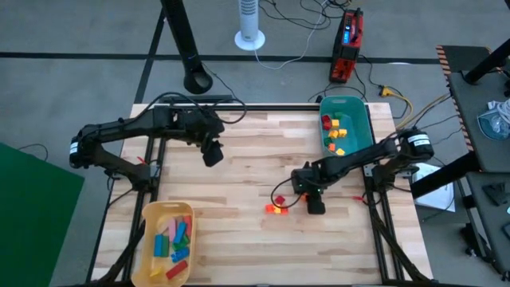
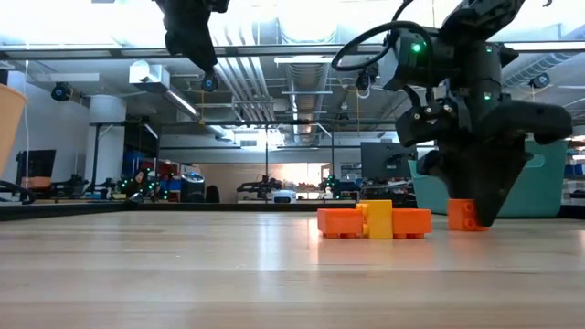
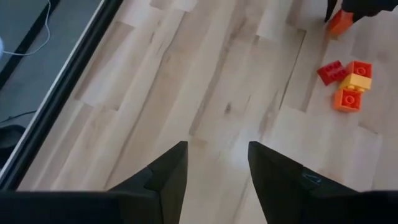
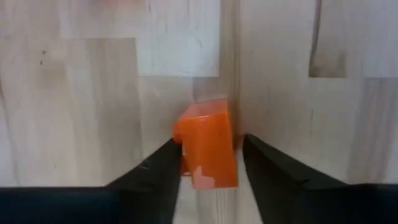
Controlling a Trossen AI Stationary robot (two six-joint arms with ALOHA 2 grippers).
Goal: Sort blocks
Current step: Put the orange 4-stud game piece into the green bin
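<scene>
The right gripper (image 1: 315, 205) was down at the wooden counter (image 1: 239, 175), right of centre, with its jaws set around an orange block (image 4: 207, 151). In the right wrist view the block sat between the two fingers, touching one of them, with a thin gap visible at the other; whether the grip had closed could not be told. In the low view the block (image 2: 466, 215) rested on the counter surface under the gripper (image 2: 483, 215).

Just beside that gripper, toward the counter's middle, lay a small cluster of blocks (image 1: 277, 208): a red piece (image 3: 331, 72), a yellow piece (image 3: 357, 76) and two orange pieces (image 3: 347, 99), touching one another. In the low view the yellow piece (image 2: 377, 219) stood between orange ones.

The left gripper (image 1: 212, 154) hung above the counter's left-centre, well apart from the cluster. Its jaws stood apart with bare wood showing between them, holding nothing (image 3: 217, 171).

A teal bin (image 1: 355, 112) at the counter's far right edge held red, yellow and orange blocks (image 1: 334, 133). A yellow tray (image 1: 153, 214) at the near left corner held blue, green and pink blocks (image 1: 174, 239), plus a red one near its near end.
</scene>
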